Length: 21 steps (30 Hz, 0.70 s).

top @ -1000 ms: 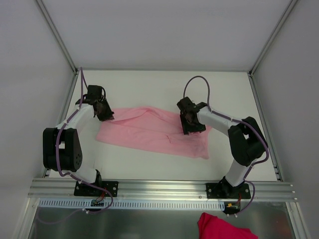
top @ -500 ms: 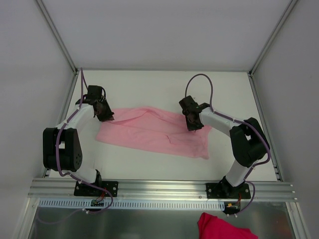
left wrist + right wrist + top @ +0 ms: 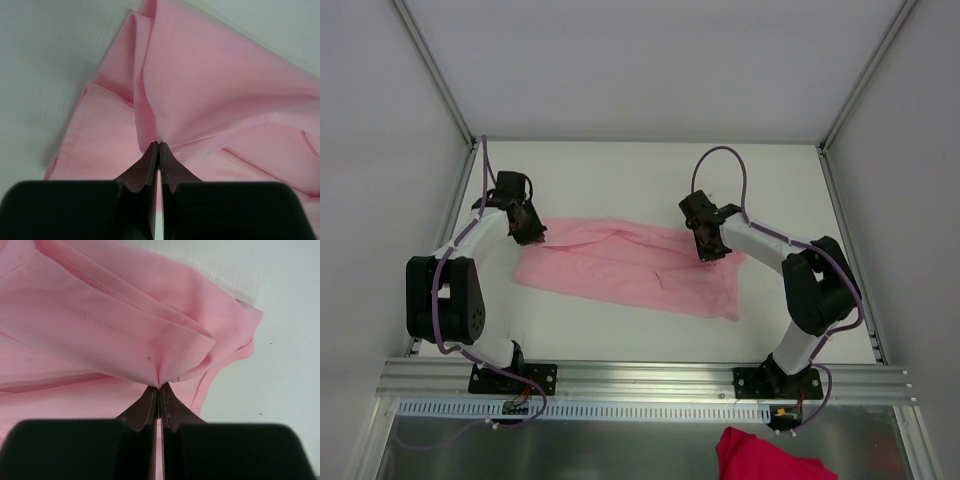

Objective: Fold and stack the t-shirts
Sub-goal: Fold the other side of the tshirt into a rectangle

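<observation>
1. Fingers of the left claw (image 3: pixel 158 145) show only in its wrist view, pressed together on a raised pleat of pink fabric with folds fanning away from the tips. From above, the claw's body hides them at the far-left corner of the t-shirt (image 3: pixel 630 268).
2. The t-shirt lies wrinkled and partly doubled over on the white worktop (image 3: pixel 620 170) between the two arms. Its long axis runs left to right, sloping nearer toward the right.
3. The right claw (image 3: pixel 708 250) sits on the shirt's far-right part. Its wrist view shows the fingers clamped on a gathered ridge of cloth, with a stitched seam, the garment's edge and bare worktop just to the right.
4. Bare worktop stretches far of the shirt and on the near side up to the rail (image 3: pixel 640 375). The right margin is wider than the left.
5. A darker pink cloth (image 3: pixel 770 460) lies beyond the rail at near right, seen only from above.
</observation>
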Available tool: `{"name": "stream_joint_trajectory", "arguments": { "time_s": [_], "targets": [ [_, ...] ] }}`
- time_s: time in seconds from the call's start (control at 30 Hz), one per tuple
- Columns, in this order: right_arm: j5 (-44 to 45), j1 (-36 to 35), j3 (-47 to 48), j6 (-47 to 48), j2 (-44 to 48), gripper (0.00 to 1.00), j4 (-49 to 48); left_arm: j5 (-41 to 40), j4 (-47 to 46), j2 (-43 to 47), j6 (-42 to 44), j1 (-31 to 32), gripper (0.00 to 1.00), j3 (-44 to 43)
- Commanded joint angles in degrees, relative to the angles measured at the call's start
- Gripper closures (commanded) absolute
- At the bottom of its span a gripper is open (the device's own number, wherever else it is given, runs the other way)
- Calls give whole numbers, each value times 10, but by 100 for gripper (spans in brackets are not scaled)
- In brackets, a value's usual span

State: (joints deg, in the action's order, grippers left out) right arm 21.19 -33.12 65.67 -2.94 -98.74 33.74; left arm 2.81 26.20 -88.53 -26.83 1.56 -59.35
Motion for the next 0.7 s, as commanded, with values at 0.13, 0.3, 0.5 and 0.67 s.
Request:
{"name": "stream_joint_trajectory", "arguments": {
  "time_s": [0.13,0.3,0.5,0.67],
  "targets": [
    [65,2,47,-10,67,99,76,-100,47,-45,-27,3,100,-63],
    [75,2,56,-2,70,99,93,-90,57,-103,-38,3,100,-105],
    [76,2,73,13,57,99,121,-103,76,-139,-34,2,100,-144],
    [75,2,62,13,61,99,128,-118,84,-146,-32,0,100,-156]
  ]
}}
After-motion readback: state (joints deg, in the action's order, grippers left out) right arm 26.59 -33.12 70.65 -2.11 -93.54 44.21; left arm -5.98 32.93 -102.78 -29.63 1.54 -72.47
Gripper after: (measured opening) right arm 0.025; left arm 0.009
